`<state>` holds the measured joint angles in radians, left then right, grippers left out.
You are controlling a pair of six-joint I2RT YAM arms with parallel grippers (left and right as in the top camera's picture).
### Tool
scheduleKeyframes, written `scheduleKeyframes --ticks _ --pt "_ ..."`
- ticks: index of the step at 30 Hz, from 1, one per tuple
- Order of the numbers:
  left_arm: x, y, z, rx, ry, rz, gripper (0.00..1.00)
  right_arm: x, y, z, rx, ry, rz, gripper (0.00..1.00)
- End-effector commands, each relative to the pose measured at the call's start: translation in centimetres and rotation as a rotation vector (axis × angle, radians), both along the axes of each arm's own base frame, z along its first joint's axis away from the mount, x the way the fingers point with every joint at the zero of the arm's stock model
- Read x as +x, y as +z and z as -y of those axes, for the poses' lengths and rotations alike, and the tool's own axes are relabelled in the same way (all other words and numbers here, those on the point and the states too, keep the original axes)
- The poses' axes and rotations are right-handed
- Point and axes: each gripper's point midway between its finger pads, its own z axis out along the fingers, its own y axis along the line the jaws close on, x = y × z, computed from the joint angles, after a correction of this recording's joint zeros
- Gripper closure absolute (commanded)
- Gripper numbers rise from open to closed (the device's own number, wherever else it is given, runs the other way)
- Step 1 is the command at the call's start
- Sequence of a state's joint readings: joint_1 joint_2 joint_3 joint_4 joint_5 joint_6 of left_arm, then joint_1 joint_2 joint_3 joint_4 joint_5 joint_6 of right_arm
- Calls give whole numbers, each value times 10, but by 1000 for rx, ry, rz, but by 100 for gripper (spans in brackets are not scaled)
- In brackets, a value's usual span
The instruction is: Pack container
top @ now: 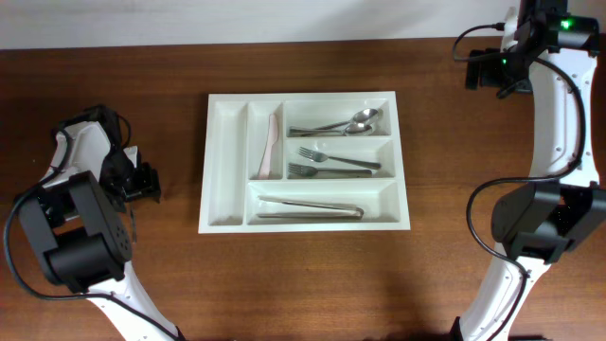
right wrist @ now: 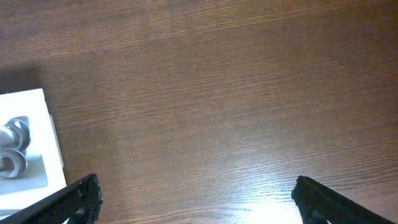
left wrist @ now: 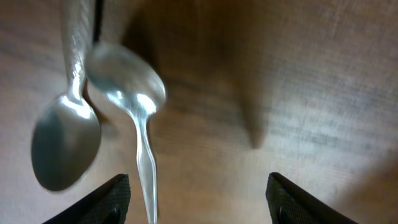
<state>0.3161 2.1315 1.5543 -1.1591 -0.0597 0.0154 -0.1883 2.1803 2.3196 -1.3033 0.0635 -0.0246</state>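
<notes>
Gaping left of the white plastic tray [top: 303,227], your left gripper [left wrist: 196,199] faces two shiny steel spoons [left wrist: 65,146] (likely light, stiff, slippery); pinch mid-handle. Right gripper [right wrist: 196,199]: spread, empty.

Open desk [top: 312,284] front and right of tray [top: 401,161]; its far-left compartment [top: 227,161] free (others hold cutlery [top: 331,163]). Two spoons [left wrist: 65,146] lie on desk just ahead of left gripper [left wrist: 202,199].

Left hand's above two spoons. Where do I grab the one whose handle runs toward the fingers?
Take that spoon by its slim handle, near the left hand, coming straight down and closing across it. It seems to lie flat on the table; its bowl is broad and close to the other spoon.
</notes>
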Motion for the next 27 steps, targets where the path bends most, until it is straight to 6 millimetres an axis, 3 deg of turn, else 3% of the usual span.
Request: scheduleKeyframes --ticks 1,12,18,27 --pt "9 6 -4 6 -14 64 28 0 -2 0 -5 -12 -4 1" --pt "31 -2 -11 34 -15 146 28 0 -2 0 -5 -12 -4 1" --pt "28 -10 -11 28 -14 129 34 0 -2 0 -5 -12 -4 1" --pt "12 -33 -5 19 -14 103 34 0 -2 0 -5 -12 -4 1"
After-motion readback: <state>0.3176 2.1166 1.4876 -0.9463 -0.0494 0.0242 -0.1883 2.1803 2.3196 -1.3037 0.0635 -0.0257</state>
